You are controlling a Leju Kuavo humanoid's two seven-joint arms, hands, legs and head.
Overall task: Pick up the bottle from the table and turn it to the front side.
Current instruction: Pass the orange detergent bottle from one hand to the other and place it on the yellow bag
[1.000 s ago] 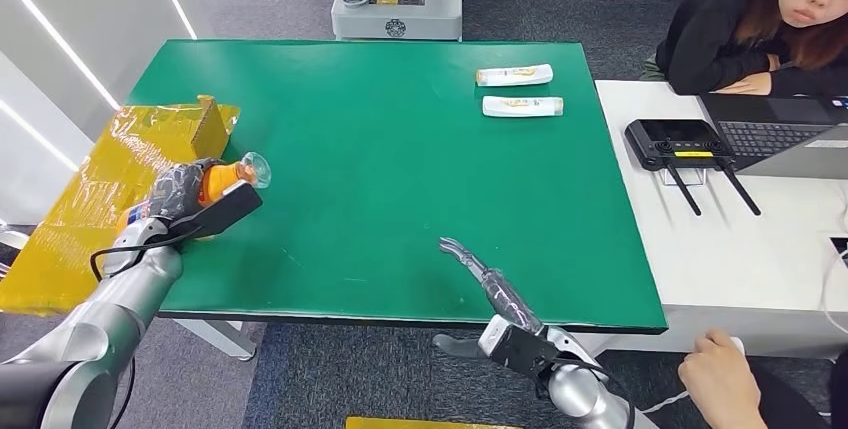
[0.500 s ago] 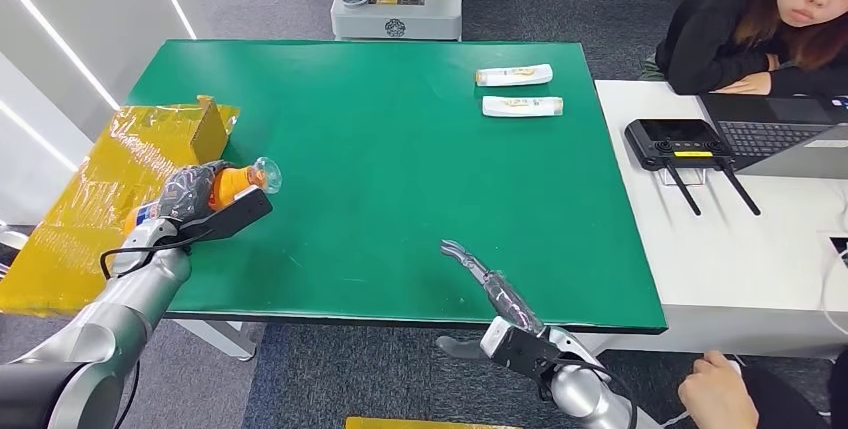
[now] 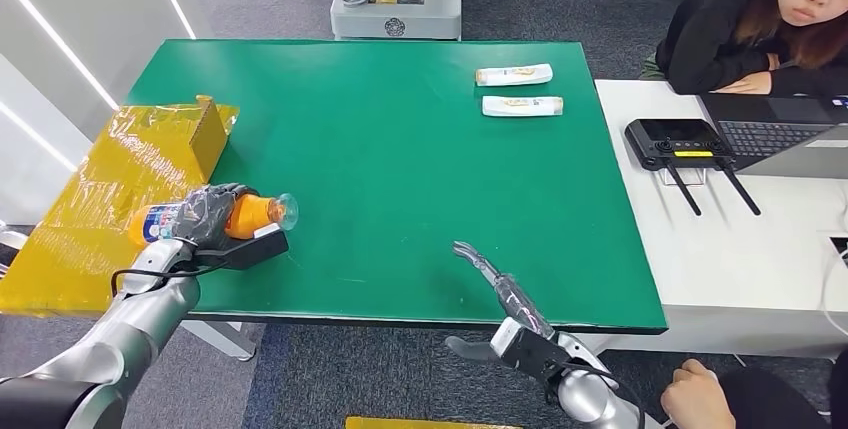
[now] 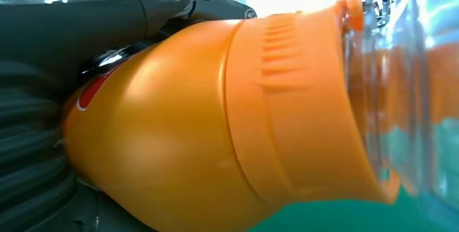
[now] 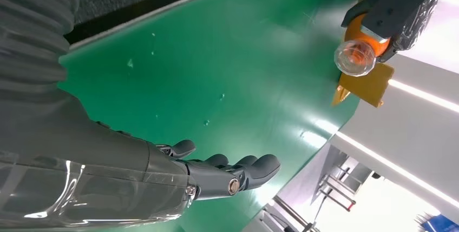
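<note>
**Holding the bottle on its side: pick-up done, turning to the front unfinished**

Reading from the near edge of the table outward. The right hand (image 3: pixel 500 294) lies nearest, at the front edge of the green table (image 3: pixel 420 169); its fingers (image 5: pixel 238 170) are stretched out and apart, and it grasps nothing. To the left, at the near-left corner, the left hand (image 3: pixel 205 217) is wrapped around the bottle (image 3: pixel 250 214), an orange one with a clear cap (image 3: pixel 287 211). The bottle lies roughly level, cap pointing toward the table's middle, its base end over the yellow box. From these views it appears to be clear of the tabletop or only just above it; contact cannot be ruled out. A blue-and-white label patch (image 3: pixel 160 221) shows beside the fingers, and the wrist view shows a red mark (image 4: pixel 89 94) low on the body, but which face of the bottle is the front cannot be told.

Beyond the left hand sits a yellow wrapped box (image 3: pixel 130 179). At the far right of the table lie two white tubes (image 3: pixel 520 89), well apart from both hands.

Judgement: the grasp and lift appear complete. What remains is to turn the bottle until its front side faces forward.
</note>
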